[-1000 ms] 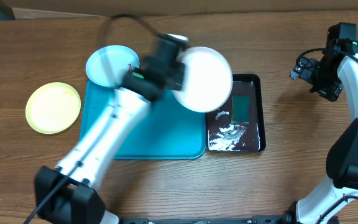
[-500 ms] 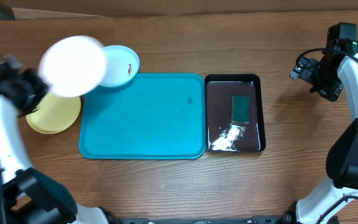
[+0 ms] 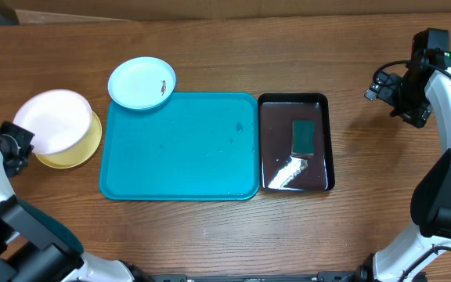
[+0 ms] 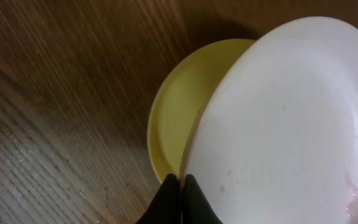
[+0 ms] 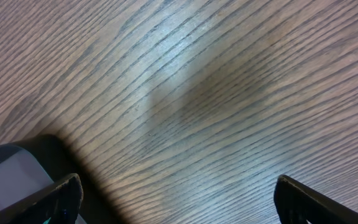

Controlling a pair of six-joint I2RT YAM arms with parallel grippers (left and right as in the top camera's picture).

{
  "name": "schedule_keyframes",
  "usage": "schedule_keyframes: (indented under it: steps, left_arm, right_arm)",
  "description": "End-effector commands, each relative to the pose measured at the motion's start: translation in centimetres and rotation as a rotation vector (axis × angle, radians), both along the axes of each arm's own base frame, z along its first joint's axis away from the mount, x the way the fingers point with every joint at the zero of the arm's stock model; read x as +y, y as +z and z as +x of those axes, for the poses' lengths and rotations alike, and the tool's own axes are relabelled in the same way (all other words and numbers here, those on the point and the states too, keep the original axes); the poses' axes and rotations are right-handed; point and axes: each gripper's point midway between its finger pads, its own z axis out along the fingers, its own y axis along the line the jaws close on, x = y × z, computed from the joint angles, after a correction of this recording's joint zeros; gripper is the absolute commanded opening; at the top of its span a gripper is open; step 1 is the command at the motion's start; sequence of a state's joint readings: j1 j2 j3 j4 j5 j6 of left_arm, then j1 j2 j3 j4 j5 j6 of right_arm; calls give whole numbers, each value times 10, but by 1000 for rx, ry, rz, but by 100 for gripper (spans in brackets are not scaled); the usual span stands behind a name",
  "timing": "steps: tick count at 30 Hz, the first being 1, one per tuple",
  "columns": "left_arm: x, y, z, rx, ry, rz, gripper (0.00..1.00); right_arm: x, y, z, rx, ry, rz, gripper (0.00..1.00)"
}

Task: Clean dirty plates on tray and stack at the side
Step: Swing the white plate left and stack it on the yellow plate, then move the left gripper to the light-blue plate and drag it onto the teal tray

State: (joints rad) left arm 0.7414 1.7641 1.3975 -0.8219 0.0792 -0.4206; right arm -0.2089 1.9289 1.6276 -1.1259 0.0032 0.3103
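My left gripper [image 3: 25, 141] is shut on the rim of the white-pinkish plate [image 3: 53, 120] and holds it tilted just over the yellow-green plate [image 3: 87, 147], which lies on the table left of the tray. In the left wrist view the fingertips [image 4: 174, 184] pinch the white plate's [image 4: 284, 124] edge, with the yellow plate [image 4: 179, 106] showing under it. The light-blue plate [image 3: 139, 82], marked by a small red stain, lies at the turquoise tray's [image 3: 178, 149] far left corner. My right gripper [image 3: 394, 94] hangs open over bare wood at the far right, its jaws [image 5: 179, 199] wide apart around nothing.
A glossy black tray [image 3: 276, 117] stands right of the turquoise tray, holding a green sponge [image 3: 304, 135] and water. The right arm's base rises at the right front edge of the wooden table [image 3: 210, 235].
My left arm has swung from above the tray's right side to the far left with the white plate, bringing it down over the yellow-green plate. The right arm has not moved.
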Motion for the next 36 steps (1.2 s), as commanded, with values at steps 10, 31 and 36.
schedule_keyframes:
  steps: [10,31,36]
  left_arm:
    - [7,-45,-3,86,33,-26,7]
    - [-117,31,104,-127,-309,-117,50]
    - [-155,10,122,-45,-318,-48,42]
  right_arm:
    - [-1,7,3,-24,-2,0,100]
    - [-1,7,4,-26,-2,0,100]
    - [-1,7,4,-26,-2,0,100]
